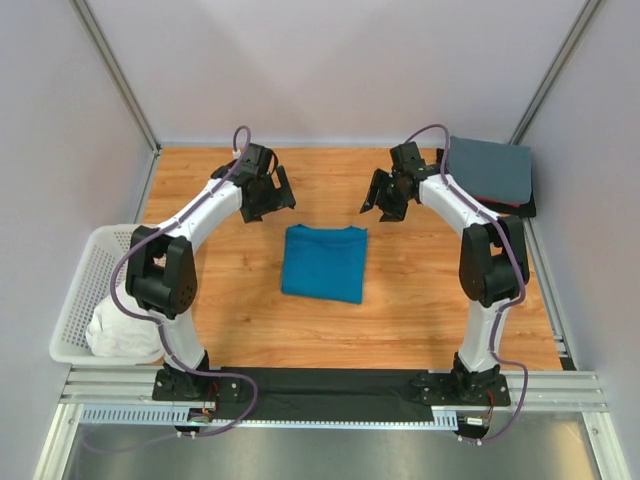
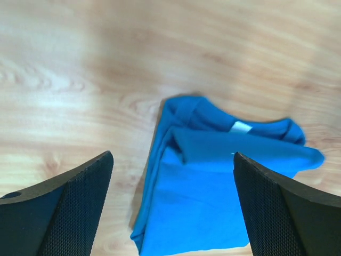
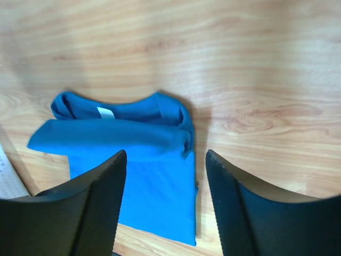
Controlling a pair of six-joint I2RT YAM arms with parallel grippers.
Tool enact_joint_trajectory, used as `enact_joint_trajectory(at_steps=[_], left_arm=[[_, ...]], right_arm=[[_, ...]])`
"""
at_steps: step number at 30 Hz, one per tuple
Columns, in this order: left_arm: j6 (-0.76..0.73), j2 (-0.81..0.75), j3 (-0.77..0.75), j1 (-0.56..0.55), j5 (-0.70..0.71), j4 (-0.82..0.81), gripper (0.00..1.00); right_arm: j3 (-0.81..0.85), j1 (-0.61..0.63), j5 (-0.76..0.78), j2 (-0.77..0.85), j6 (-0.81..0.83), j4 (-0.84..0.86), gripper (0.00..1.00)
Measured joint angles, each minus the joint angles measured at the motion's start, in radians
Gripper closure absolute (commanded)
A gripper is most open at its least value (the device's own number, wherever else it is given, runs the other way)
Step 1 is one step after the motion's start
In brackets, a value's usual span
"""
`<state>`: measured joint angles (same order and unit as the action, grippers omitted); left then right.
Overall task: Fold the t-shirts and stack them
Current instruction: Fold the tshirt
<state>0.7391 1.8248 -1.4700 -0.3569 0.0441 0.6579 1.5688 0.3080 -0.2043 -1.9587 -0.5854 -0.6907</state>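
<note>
A teal-blue t-shirt lies folded into a neat rectangle at the middle of the wooden table, collar toward the back. Its collar and white label show in the left wrist view and the right wrist view. My left gripper hovers above the table behind the shirt's left corner, open and empty. My right gripper hovers behind the right corner, open and empty too. A folded slate-grey t-shirt tops a stack at the back right, with dark and red cloth edges beneath it.
A white mesh laundry basket stands at the left edge with a white t-shirt bunched inside. Grey walls enclose the table. A black strip runs along the near edge between the arm bases.
</note>
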Motion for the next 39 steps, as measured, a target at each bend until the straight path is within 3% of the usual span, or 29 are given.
enact_joint_trajectory(at_steps=[2, 4, 8, 11, 12, 16, 22, 29, 34, 39], left_arm=[[-0.038, -0.006, -0.043, 0.001, -0.002, -0.007, 0.01], [-0.066, -0.035, -0.043, 0.001, -0.021, -0.034, 0.06], [-0.092, -0.199, 0.122, -0.005, -0.099, -0.144, 0.16], [-0.080, -0.334, 0.281, -0.036, -0.158, -0.251, 0.36], [-0.074, -0.352, 0.311, -0.053, -0.171, -0.281, 0.49], [-0.045, -0.315, 0.350, -0.109, -0.202, -0.375, 0.63], [-0.003, -0.133, 0.340, -0.108, -0.166, -0.438, 0.65], [0.010, 0.079, 0.214, -0.066, -0.133, -0.423, 0.66], [0.027, 0.144, 0.166, -0.048, -0.109, -0.409, 0.65], [0.036, 0.167, 0.151, -0.044, -0.115, -0.400, 0.57]], right_arm=[[0.013, -0.012, -0.007, 0.009, 0.010, 0.009, 0.37], [0.007, -0.020, -0.018, 0.033, 0.024, 0.019, 0.46], [-0.145, -0.020, -0.080, 0.182, 0.049, 0.129, 0.58], [-0.294, -0.009, -0.148, 0.284, 0.049, 0.243, 0.66], [-0.322, -0.005, -0.163, 0.295, 0.050, 0.269, 0.72], [-0.373, 0.019, -0.198, 0.269, 0.045, 0.341, 0.79], [-0.351, 0.032, -0.199, 0.128, 0.040, 0.388, 0.81], [-0.246, 0.031, -0.177, -0.021, 0.032, 0.396, 0.82], [-0.187, 0.031, -0.164, -0.085, 0.027, 0.397, 0.82], [-0.171, 0.031, -0.161, -0.119, 0.022, 0.393, 0.82]])
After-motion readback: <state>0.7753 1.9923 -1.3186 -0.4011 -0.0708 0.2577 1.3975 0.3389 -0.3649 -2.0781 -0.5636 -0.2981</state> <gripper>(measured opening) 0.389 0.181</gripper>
